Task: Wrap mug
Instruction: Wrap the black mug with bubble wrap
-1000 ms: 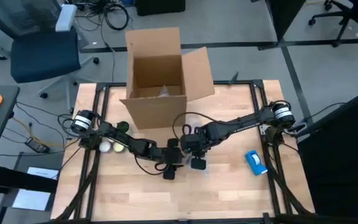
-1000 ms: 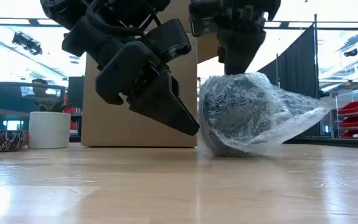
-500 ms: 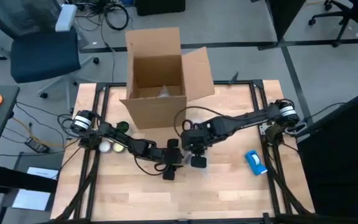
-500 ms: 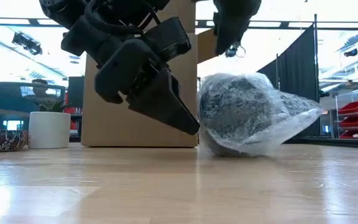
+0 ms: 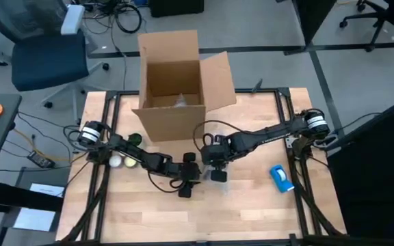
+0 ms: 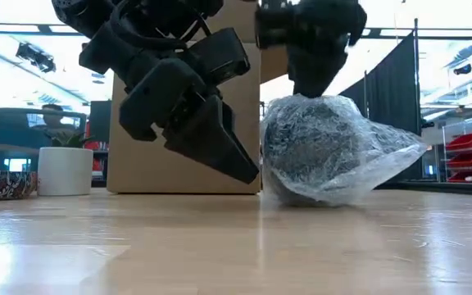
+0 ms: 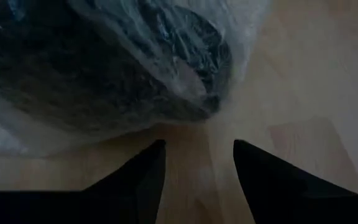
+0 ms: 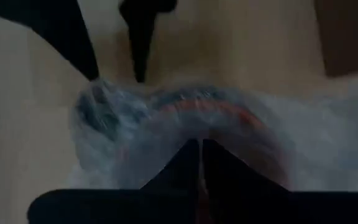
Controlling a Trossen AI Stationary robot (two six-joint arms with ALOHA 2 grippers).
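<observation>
One bubble-wrapped mug (image 6: pixel 326 147), two grippers: left (image 7: pixel 197 163) parted, right (image 8: pixel 201 155) closed.

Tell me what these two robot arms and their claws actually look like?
Both arms are dark, nearly black, built of slim jointed segments, each with a silvery cylindrical joint at its base and thin black cables looping alongside. The left pincer ends in two black, wedge-shaped fingers tapering to points. The right pincer has the same narrow, dark fingers under a blocky black wrist. I see no readable markings.

Wrapped mug (image 6: pixel 326 147) before the cardboard box (image 5: pixel 173 82), between both grippers.
</observation>
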